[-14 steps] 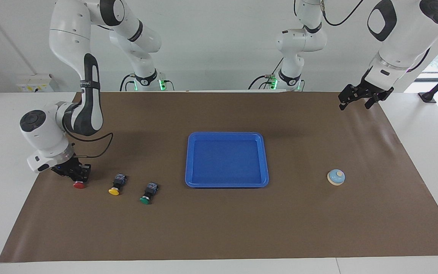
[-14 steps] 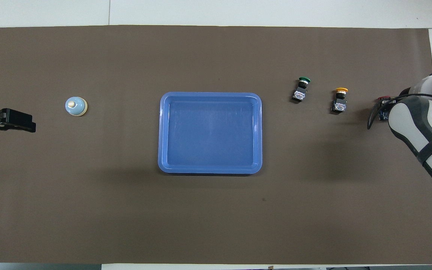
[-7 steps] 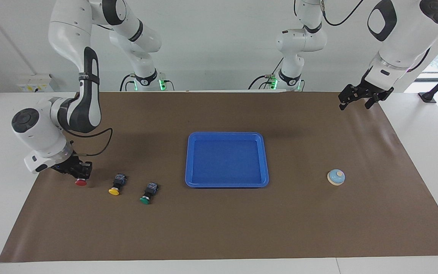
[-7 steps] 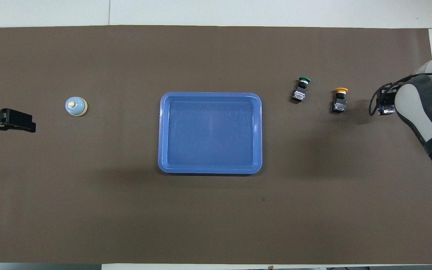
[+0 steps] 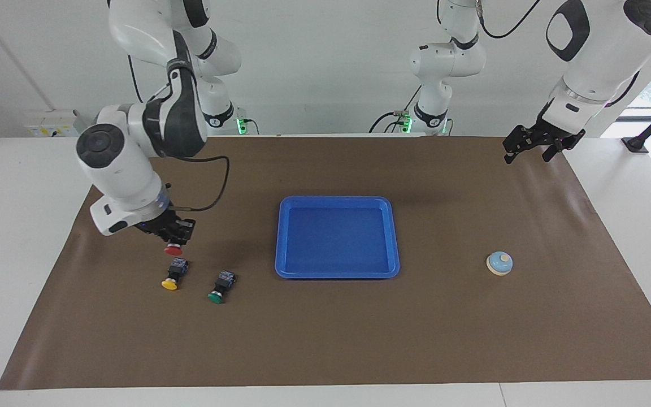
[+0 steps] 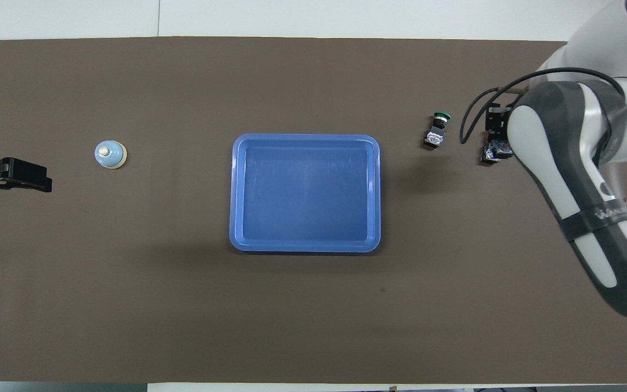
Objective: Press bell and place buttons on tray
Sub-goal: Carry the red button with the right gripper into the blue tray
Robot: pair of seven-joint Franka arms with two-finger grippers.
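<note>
While the right pincer [image 5: 174,236] hangs over the brown mat with the red button [image 5: 173,249] clamped on its side between its fingertips, the move ahead turns on one bearing: in the facing view the blue tray [image 5: 393,237] lies at about three o'clock from that pincer, well apart, its long axis running along the desk [image 5: 325,339] from one arm's end to the other, so the carry looks like a plain sideways sweep with a broad target to drop into. The right arm is much the nearer to the tray and to the buttons; the left arm waits, its pincer [image 5: 534,148] raised over the mat's corner at its own end with the fingers spread apart. From the left pincer the bell [image 5: 499,263] sits at roughly seven o'clock, on the mat between the tray and that end of the desk, apparently not yet pressed. Just below the carried button rest the yellow button [image 5: 172,276] and, at its four o'clock, the green button [image 5: 220,287], both lying tipped over, caps pointing away from the robots. Lettering on the right arm's forearm band is too small to read.
</note>
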